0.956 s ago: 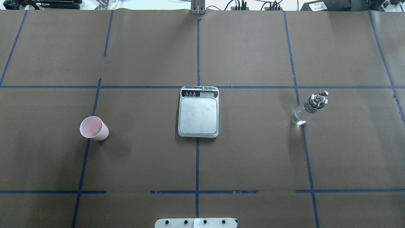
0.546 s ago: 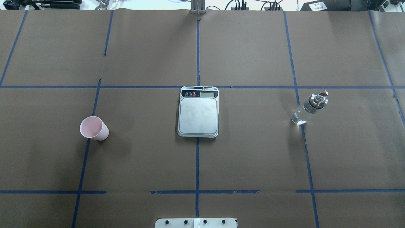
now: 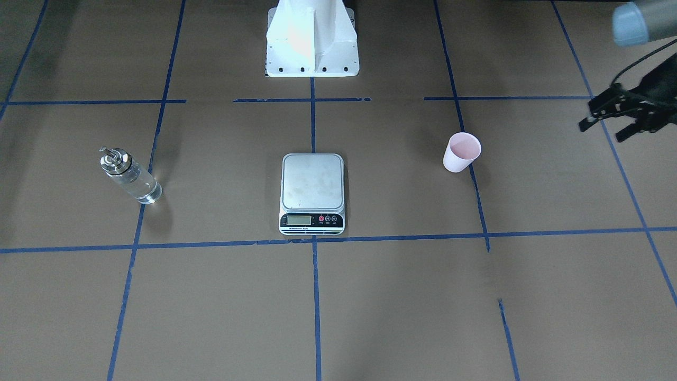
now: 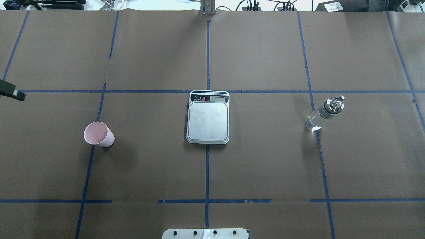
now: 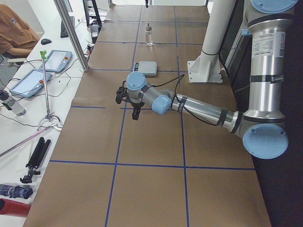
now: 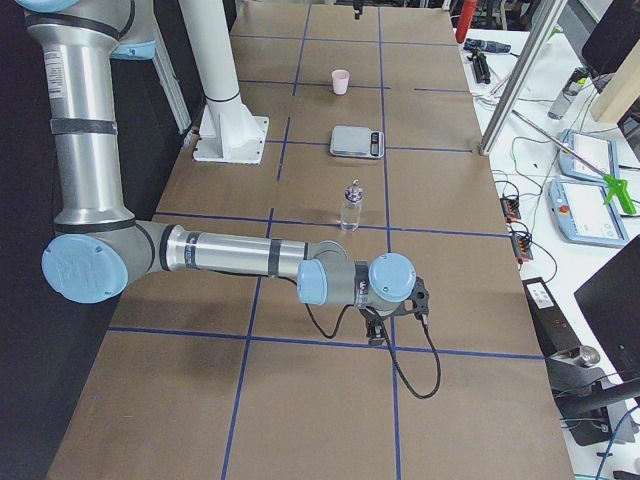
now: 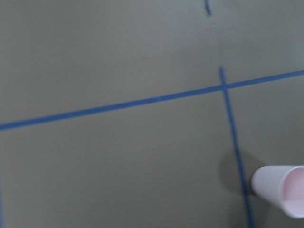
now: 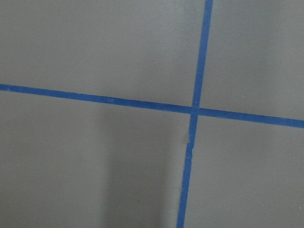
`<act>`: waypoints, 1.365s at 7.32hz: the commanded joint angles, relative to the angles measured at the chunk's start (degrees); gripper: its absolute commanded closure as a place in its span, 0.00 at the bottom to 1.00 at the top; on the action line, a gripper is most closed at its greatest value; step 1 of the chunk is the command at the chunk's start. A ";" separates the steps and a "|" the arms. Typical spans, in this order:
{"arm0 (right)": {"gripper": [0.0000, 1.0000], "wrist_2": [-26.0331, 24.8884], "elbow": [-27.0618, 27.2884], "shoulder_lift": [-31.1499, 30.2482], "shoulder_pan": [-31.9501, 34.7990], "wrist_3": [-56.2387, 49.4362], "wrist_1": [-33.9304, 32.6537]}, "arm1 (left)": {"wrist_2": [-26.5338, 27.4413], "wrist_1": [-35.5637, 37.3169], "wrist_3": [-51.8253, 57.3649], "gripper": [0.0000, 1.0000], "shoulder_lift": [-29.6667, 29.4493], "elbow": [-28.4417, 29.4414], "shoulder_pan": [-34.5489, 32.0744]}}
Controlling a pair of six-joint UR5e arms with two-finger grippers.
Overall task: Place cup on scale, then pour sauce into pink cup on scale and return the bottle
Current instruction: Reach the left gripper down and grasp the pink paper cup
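Cup (image 4: 98, 134): stands upright, mouth up, on the table (image 4: 265, 166) toward its left end, right on a blue tape line (image 4: 87, 172). Shows a bare pink inside. Long axis vertical, so probably best taken from the side, across the wall.

Scale (image 4: 208, 121): lies flat at the table's middle, well apart from the cup, with the platform bare and the display strip toward the far edge. Bottle (image 4: 323, 114): stands capped toward the right end, with clear sauce (image 4: 314, 122) visible through the glass.

Left claw (image 3: 603, 129): hangs above the left end, outboard of the cup and well apart from it, fingers spread and holding nothing. Finds the cup inward, toward the table's middle, caught only at the lower right corner of the left wrist view. Hard to tell any offset toward the near or far edge with the claw raised. Clearly the nearer of the two, so likely the one for the first step, not yet begun.

Right claw (image 6: 385, 325): hangs low over the right end, beyond the bottle and far from the cup. Fingers wide apart.

Surface: brown paper, matte, squared off by tape. White pedestal (image 3: 312, 42) at the near edge. Off the far edge, a person (image 5: 14, 33) seated by control tablets (image 5: 57, 59).
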 commanded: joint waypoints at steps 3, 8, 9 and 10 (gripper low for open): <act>0.00 0.77 -0.03 -0.57 -1.13 0.05 1.51 | 14.53 -1.89 -19.35 0.00 -3.43 -3.45 18.64; 0.00 0.59 -0.21 -0.57 -1.39 -0.04 1.42 | 18.68 -1.72 -20.59 0.02 -5.46 1.82 21.91; 0.00 0.59 -0.30 -0.57 -1.48 -0.04 1.42 | 18.68 -1.80 -20.59 0.04 -5.63 2.52 22.78; 0.00 0.59 -0.21 -0.57 -1.48 -0.04 1.51 | 18.59 -1.80 -20.59 0.06 -6.76 3.83 22.88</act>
